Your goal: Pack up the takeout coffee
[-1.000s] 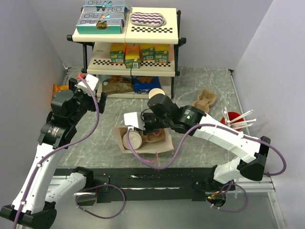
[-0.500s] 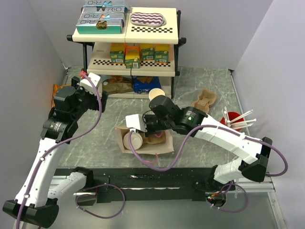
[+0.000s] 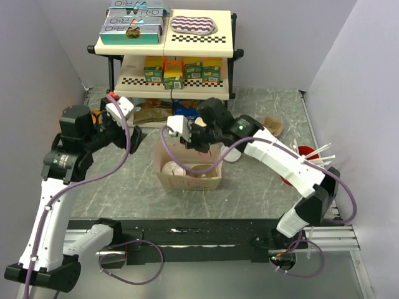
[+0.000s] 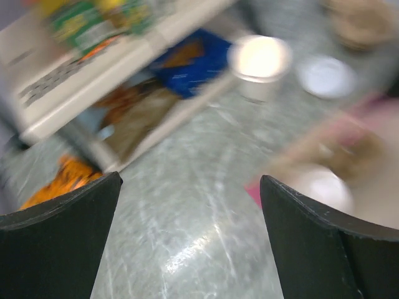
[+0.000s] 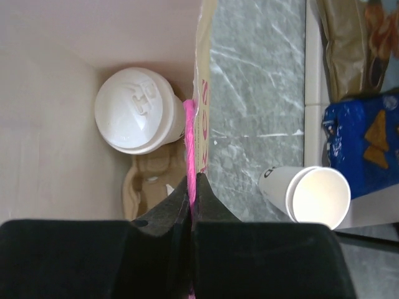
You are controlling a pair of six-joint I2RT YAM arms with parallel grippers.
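The takeout coffee [image 5: 134,109] stands upright inside an open paper bag [image 3: 187,180], its white lid facing up. It is pressed into the corner of the bag nearest the pinched handle, and it sits in one end of a brown pulp cup carrier [image 5: 153,177] on the bag's floor. The bag is upright on the grey marbled table [image 3: 124,180], just in front of the low shelf [image 3: 165,87].

The right claw [image 5: 192,187] is pinched tight on the bag's handle, a pink strip caught between its fingers. Just outside that wall of the bag, a stack of lidless cups [image 5: 315,196] lies close to a blue snack bag [image 5: 361,143] at the foot of the shelf.

The left claw [image 4: 190,180] is spread wide with nothing between its fingers. It hangs over bare table to the left of the bag, well apart from it, and its own view is blurred
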